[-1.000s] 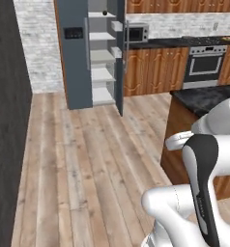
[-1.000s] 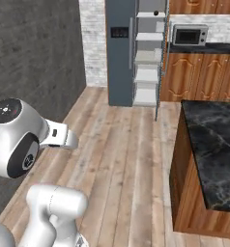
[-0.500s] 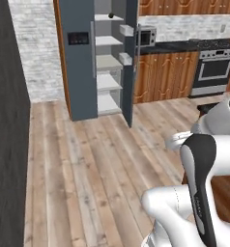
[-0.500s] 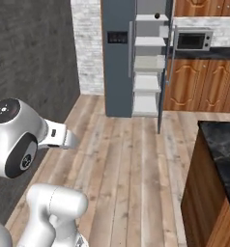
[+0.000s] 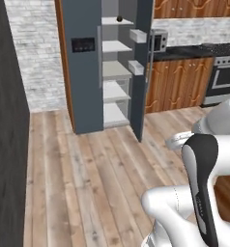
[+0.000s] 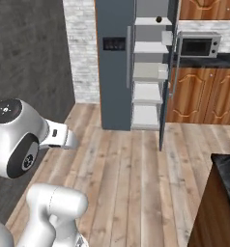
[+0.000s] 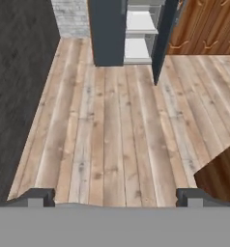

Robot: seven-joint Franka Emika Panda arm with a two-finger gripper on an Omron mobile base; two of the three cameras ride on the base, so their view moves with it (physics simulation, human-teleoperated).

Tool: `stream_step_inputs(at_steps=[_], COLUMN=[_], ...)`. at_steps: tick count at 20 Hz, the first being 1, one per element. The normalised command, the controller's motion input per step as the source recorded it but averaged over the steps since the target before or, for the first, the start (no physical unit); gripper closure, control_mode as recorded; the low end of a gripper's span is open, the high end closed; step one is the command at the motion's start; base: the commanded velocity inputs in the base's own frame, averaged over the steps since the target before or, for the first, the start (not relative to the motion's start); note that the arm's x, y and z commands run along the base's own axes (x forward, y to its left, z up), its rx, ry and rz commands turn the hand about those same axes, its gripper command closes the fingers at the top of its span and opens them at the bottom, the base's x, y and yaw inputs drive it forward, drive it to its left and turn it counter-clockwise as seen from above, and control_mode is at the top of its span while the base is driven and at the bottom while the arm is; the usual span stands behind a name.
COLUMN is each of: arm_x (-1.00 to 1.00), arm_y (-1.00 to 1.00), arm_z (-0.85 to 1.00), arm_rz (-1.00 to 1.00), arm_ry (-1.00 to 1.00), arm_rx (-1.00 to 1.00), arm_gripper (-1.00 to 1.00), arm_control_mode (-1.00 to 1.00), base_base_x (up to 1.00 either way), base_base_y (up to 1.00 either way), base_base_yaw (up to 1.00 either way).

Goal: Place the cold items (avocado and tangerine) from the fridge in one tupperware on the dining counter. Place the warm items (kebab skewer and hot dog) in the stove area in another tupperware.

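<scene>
A dark wall [image 5: 8, 120] closes the left side of the kitchen, with a whitewashed brick wall [image 5: 35, 53] behind it and plank flooring [image 5: 88, 169] running forward to the robot's base. At centre stands the slate-blue fridge [image 5: 83, 72], its left door shut and bearing a small dark panel, its right door [image 5: 142, 72] swung wide so that the white shelves [image 5: 114, 72] are laid bare; a small dark round item [image 5: 119, 19], too small to identify as avocado or tangerine, sits on the top shelf, and pale bins hang on the inside of the open door. To the right of the fridge a microwave [image 6: 199, 46] rests on a dark tabletop above wooden cabinets [image 6: 204, 96], and an oven [image 5: 225, 79] shows at the far right of the left base view. A corner of the dark stone dining tabletop [image 6: 228, 169] enters the right base view at lower right. In the hand view the gripper [image 7: 115, 197] points down at bare floorboards, its fingers [image 7: 37, 197] spread to their full width with nothing between them, well apart from the fridge.
</scene>
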Motion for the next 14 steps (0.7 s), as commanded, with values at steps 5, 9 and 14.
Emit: stream_step_inputs(at_steps=[5, 9, 14], arm_x=[0.0, 0.0, 0.0], arm_y=[0.0, 0.0, 0.0], arm_z=[0.0, 0.0, 0.0], arm_rz=[0.0, 0.0, 0.0], arm_ry=[0.0, 0.0, 0.0], arm_rx=[0.0, 0.0, 0.0], arm_gripper=[-1.0, -1.0, -1.0], arm_control_mode=[1.0, 1.0, 1.0], base_base_x=[1.0, 1.0, 1.0], base_base_y=[-0.11, -0.24, -0.36], base_base_yaw=[0.0, 0.0, 0.0])
